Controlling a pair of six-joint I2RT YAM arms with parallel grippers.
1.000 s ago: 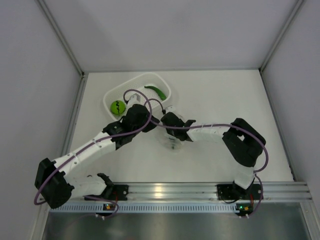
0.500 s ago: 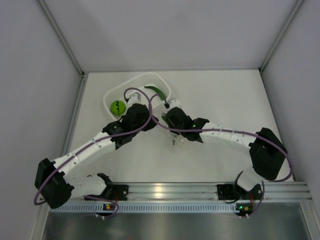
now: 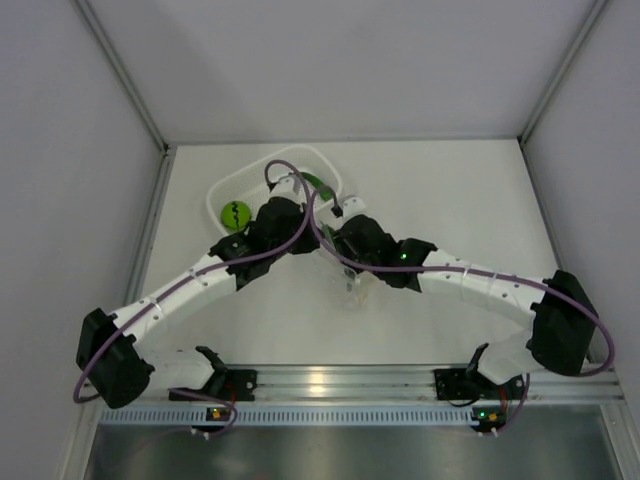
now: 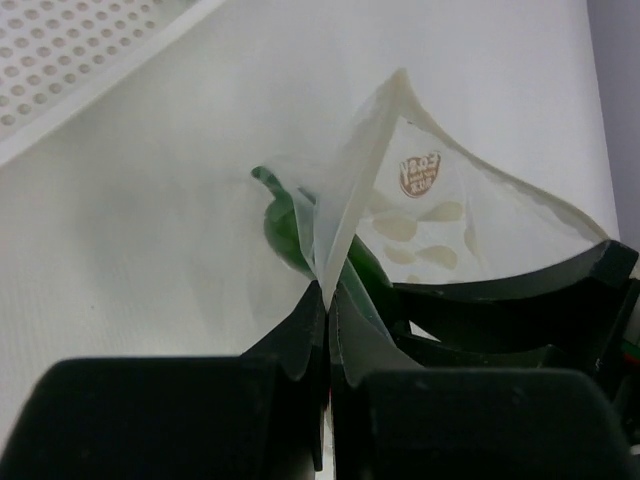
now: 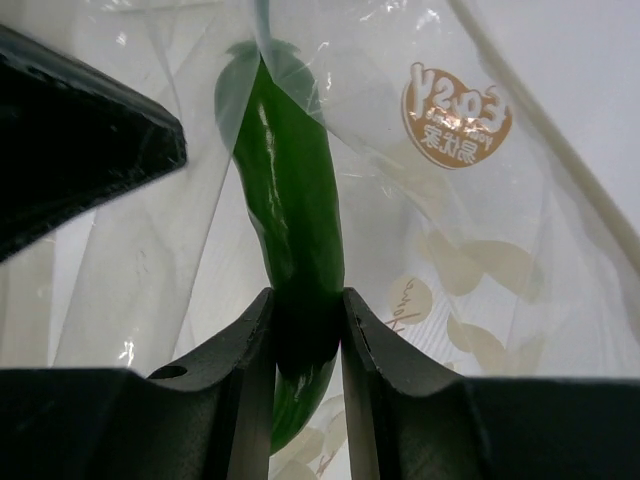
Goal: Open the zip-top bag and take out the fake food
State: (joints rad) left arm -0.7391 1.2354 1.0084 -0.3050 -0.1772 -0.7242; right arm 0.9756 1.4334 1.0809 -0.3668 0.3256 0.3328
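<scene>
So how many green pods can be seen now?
2. One pod lies in the white basket, partly hidden; the other pod is inside the zip-top bag, pinched between the right fingers.

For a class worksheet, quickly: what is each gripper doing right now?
Left gripper: closed, pinching the zip-top bag by its edge.
Right gripper: closed on a dark green pod.

Top camera looks down from behind; 2 wrist cameras closely share zip-top bag (image 4: 440,215) (image 5: 470,180).
</scene>
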